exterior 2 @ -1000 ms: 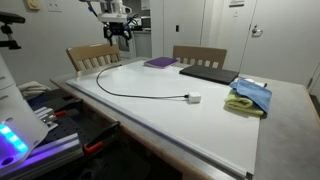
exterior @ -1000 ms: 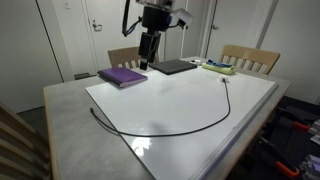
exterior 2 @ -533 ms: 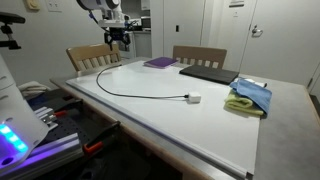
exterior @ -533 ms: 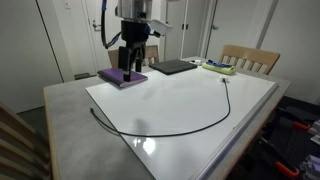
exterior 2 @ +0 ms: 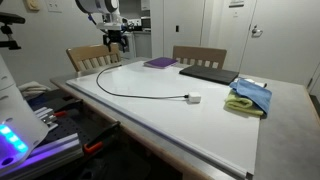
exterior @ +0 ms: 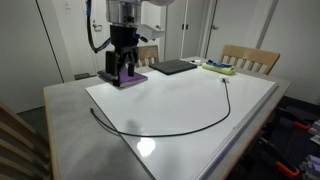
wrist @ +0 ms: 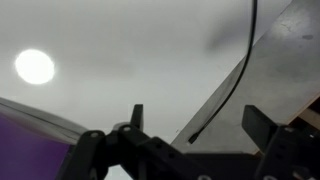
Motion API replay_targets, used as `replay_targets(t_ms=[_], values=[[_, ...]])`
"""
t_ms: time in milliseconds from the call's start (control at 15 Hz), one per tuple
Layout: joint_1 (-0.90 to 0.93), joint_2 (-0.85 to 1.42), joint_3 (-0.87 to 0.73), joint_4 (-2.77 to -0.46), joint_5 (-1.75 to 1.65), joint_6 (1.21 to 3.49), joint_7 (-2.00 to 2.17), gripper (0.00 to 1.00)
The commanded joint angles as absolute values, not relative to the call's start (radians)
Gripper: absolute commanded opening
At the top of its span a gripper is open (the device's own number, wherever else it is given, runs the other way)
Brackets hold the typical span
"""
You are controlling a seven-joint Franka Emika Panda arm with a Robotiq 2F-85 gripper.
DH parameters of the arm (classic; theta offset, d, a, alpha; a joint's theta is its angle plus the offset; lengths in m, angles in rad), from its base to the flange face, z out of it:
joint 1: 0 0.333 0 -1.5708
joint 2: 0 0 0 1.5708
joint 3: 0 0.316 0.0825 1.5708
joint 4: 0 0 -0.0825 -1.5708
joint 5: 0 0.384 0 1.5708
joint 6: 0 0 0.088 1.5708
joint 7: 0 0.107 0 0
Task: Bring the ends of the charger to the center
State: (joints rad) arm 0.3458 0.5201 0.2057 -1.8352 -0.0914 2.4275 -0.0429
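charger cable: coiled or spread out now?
Spread out: the charger lies in one long open arc across the white board, no coils.

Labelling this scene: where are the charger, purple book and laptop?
charger (exterior 2: 140, 96), in an exterior view, mid-cable.
purple book (exterior 2: 160, 62), in an exterior view, cover centre.
laptop (exterior: 175, 67), in an exterior view, lid centre.

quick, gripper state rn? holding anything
gripper: open, holding nothing; a charger end lies below it, not gripped.
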Motion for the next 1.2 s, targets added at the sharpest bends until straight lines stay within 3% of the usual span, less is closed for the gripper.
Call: replay_targets(t_ms=[0, 533, 1133], values=[[0.388, 0.529, 0.175, -1.831, -0.139, 2.435, 0.062, 1.0], [0.516, 0.574, 0.103, -1.815, -0.253, 2.466, 0.405, 1.0], [0.508, 0.655, 0.168, -1.781, -0.106, 2.507, 0.438, 1.0]])
